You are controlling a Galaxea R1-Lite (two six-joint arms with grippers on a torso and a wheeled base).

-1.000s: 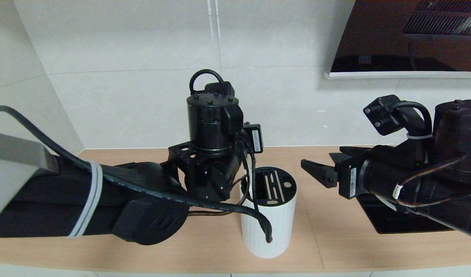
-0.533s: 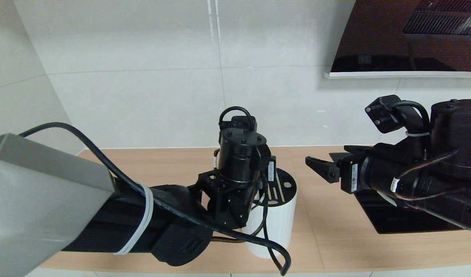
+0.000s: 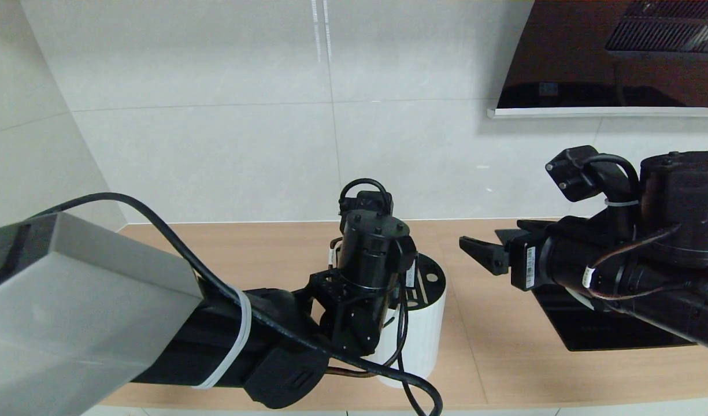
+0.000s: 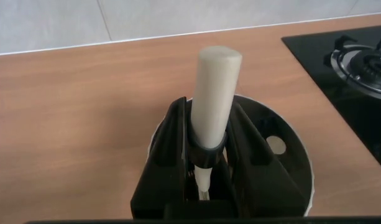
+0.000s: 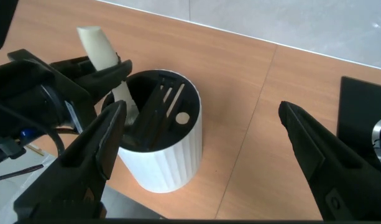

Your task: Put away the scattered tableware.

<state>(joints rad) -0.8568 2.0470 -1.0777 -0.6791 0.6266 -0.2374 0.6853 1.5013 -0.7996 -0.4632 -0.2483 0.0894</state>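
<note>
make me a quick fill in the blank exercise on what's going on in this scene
The left gripper is shut on a cream-handled utensil at the ____ holder.
The holder's slotted top is ____.
The right gripper has its fingers ____.
The cooktop lies on the robot's ____ side of the holder.
Missing words: white; black; open; right

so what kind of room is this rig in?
Most likely a kitchen: a wooden countertop against a tiled wall, a black gas hob with a range hood above it, and a white slotted holder at which the left gripper holds a cream-handled utensil.
</note>
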